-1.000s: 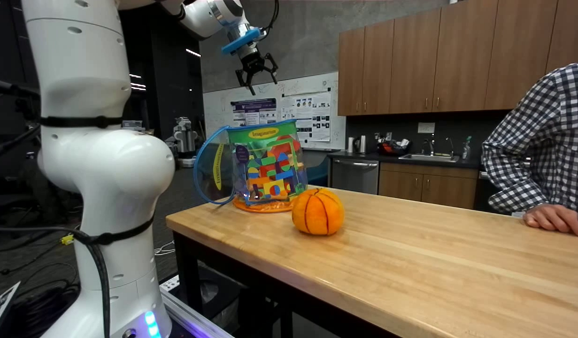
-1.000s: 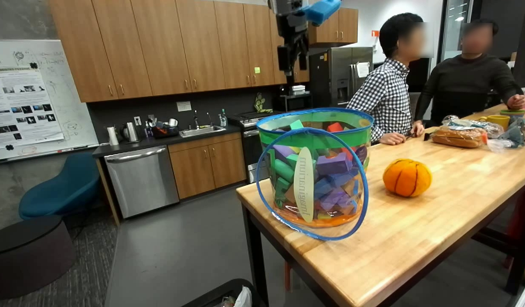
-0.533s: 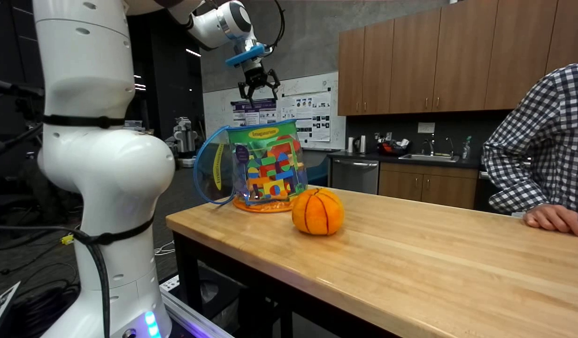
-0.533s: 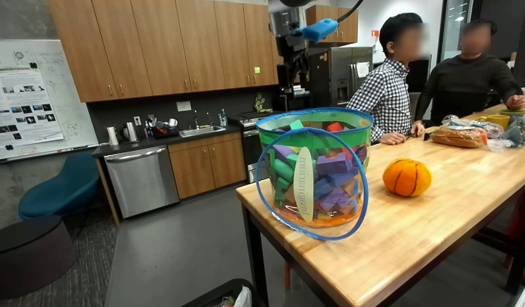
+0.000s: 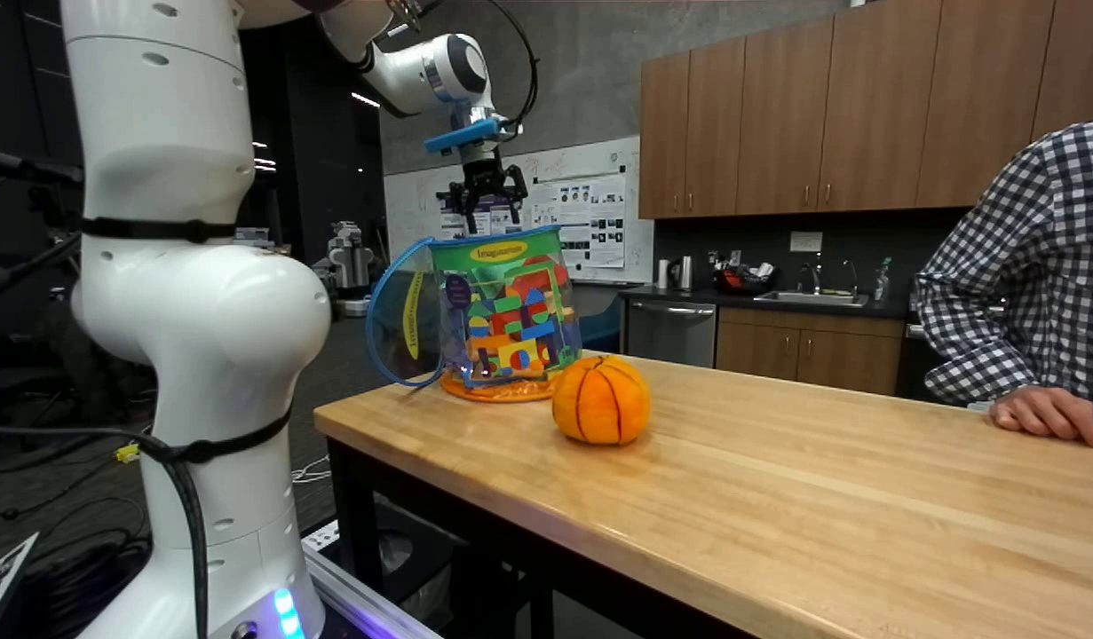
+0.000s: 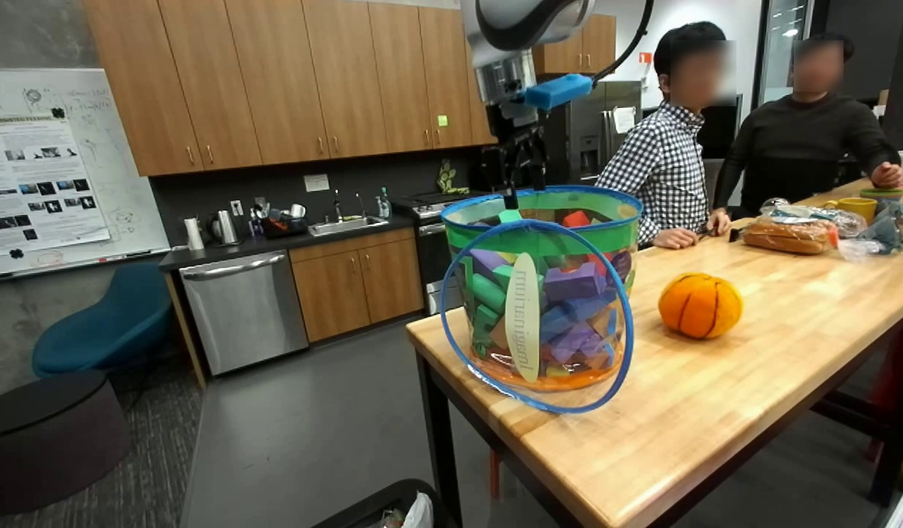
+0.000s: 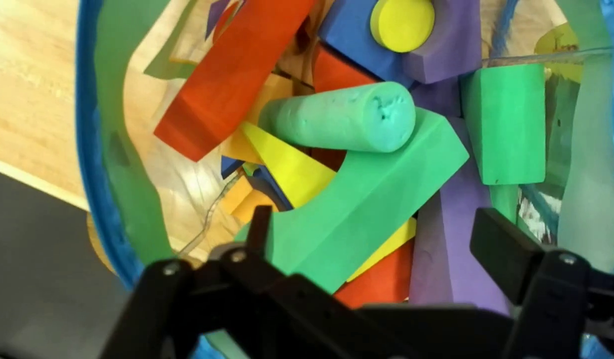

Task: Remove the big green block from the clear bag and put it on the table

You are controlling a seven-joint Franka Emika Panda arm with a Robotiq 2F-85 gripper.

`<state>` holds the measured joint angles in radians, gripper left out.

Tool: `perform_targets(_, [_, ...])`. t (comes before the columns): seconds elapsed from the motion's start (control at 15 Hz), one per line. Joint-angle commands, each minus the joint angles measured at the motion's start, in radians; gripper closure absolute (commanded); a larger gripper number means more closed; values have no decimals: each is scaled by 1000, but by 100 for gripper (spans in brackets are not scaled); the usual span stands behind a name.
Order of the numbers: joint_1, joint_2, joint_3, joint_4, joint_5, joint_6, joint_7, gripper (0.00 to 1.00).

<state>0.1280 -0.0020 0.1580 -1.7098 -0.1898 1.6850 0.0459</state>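
The clear bag (image 5: 457, 257) stands upright and open on the wooden table (image 5: 732, 497), with its green top band and blue rim (image 6: 612, 236) in view. The big green block (image 7: 351, 214), a long piece with a curved cut-out, lies among the other blocks inside the bag in the wrist view. A green cylinder rests on its upper end. My gripper (image 5: 494, 220) points down at the bag's mouth in both exterior views (image 6: 525, 192). In the wrist view its jaws (image 7: 374, 232) are wide apart with nothing held. The left finger overlaps the green block's lower end.
Red (image 7: 237, 75), purple (image 7: 451, 239), yellow and blue blocks surround the green block. The bag's round lid with a blue edge (image 6: 627, 345) hangs open towards the table edge. An orange pumpkin-like ball (image 5: 601, 401) sits beside the bag. People stand at the table's far side.
My gripper has come down from high above the bag to the level of its rim and turned more vertical. The bag, the blocks and the orange ball have not moved.
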Motion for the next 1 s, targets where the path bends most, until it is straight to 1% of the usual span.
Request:
perform_targets(0.0, [-7,-28,-20,-39,91,32,139,0])
perform_targets(0.2, [-6,-41,-26,-61,144,83,257,0])
perform_targets(0.33, [-1,-41,-22,-67,125,115,331,0])
perform_targets(0.47, [6,-41,-15,-74,52,118,425,0])
perform_targets(0.6, [9,-35,-10,-75,-28,93,517,0])
perform_targets(0.8, [13,-17,-2,-75,-175,43,662,0])
perform_targets(0.93, [15,-12,0,-75,-224,13,720,0])
